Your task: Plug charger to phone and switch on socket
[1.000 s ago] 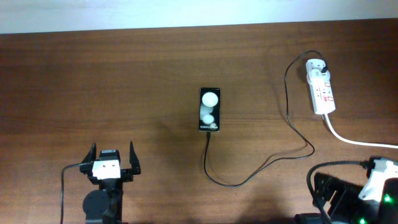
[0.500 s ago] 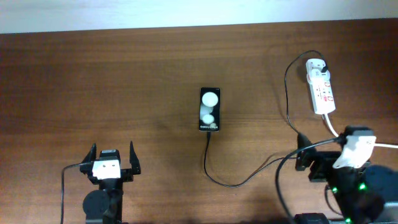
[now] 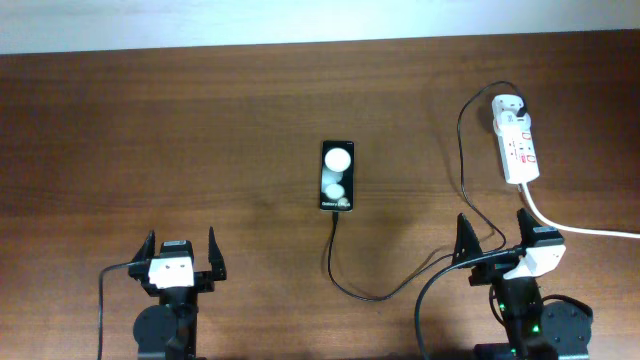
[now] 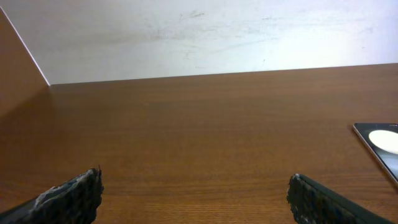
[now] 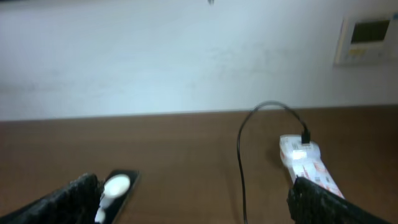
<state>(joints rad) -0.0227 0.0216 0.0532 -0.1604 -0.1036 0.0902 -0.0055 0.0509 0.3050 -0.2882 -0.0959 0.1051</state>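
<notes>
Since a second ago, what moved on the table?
The right tool swung in from the near right corner to its left and now faces up the table, open and empty. Nothing was grabbed or dropped. The left tool, phone, charger and socket stayed put.

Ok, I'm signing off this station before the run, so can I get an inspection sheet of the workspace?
Surface: brown wooden table, no marks seen.
Job's things: phone flat mid-table, screen up; socket far right; charger runs from the socket's far end to the phone's near edge, seating unclear.
Clutter: nothing seen.
Grippers: left gripper and right gripper, jaws wide, empty.
Cables: thick white cord leaves right; black base cables by the arms.
Surroundings: white wall, wall panel.
</notes>
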